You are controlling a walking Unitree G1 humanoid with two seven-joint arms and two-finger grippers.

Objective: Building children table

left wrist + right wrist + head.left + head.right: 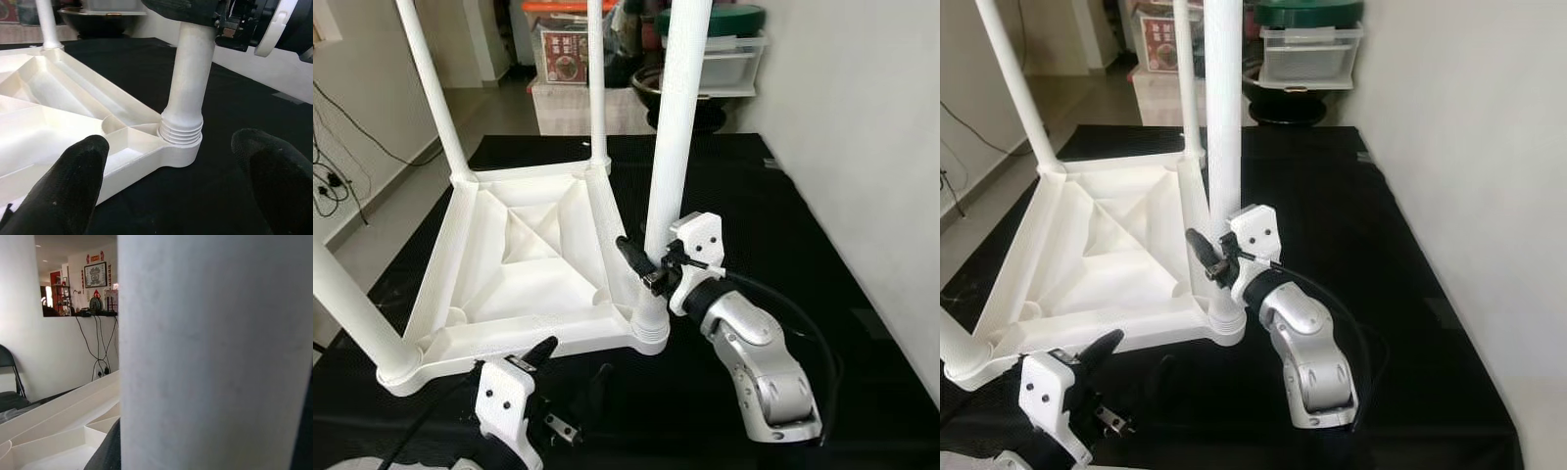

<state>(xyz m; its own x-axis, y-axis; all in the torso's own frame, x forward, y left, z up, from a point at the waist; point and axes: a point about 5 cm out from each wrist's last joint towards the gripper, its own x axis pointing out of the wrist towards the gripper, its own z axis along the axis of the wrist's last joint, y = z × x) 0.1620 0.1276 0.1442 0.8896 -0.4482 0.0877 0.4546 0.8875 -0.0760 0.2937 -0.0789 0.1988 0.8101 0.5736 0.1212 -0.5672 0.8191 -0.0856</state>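
The right gripper (651,266) is clamping the table leg (674,137) at the tabletop's (524,264) four-o'clock corner; left gripper (166,181) is hovering open. Uneven twisting risks cross-threading.

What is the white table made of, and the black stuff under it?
The table top and leg look like moulded matte plastic: ribs underneath, screw threads at the leg's base. The black mat looks like soft, dull fabric or foam; I can't tell which.
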